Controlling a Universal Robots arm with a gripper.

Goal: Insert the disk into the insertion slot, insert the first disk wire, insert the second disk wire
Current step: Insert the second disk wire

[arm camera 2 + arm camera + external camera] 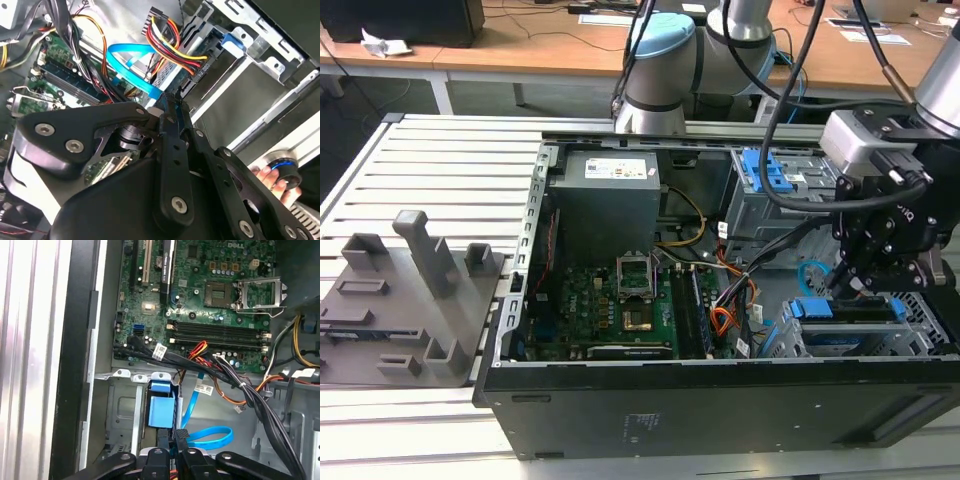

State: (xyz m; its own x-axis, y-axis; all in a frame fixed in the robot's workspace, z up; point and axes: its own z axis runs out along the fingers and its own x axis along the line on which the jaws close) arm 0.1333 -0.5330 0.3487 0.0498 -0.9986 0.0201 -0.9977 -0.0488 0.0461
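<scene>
The disk (pixel 845 342) lies inside the insertion slot (pixel 926 318) at the case's front corner on the exterior view's right, its blue carrier (pixel 810 308) facing the motherboard. My gripper (pixel 855 285) hangs just behind it. In both wrist views the fingers are pressed together on the dark plug end of the second disk wire (pixel 131 54), a light-blue loop (pixel 212 437). The gripper (pixel 173 99) holds that plug close to the disk's (pixel 169 75) rear edge. A black plug (pixel 199 67) with red, yellow and black wires sits against that edge.
The open case holds a motherboard (pixel 610 300), a power supply (pixel 605 205), and a taller bay with blue latches (pixel 775 185). Black and orange cable bundles (pixel 235 380) cross beside the cage. A hand (pixel 272 177) holds a round knob outside the case. Grey fixtures (pixel 410 290) stand at the left.
</scene>
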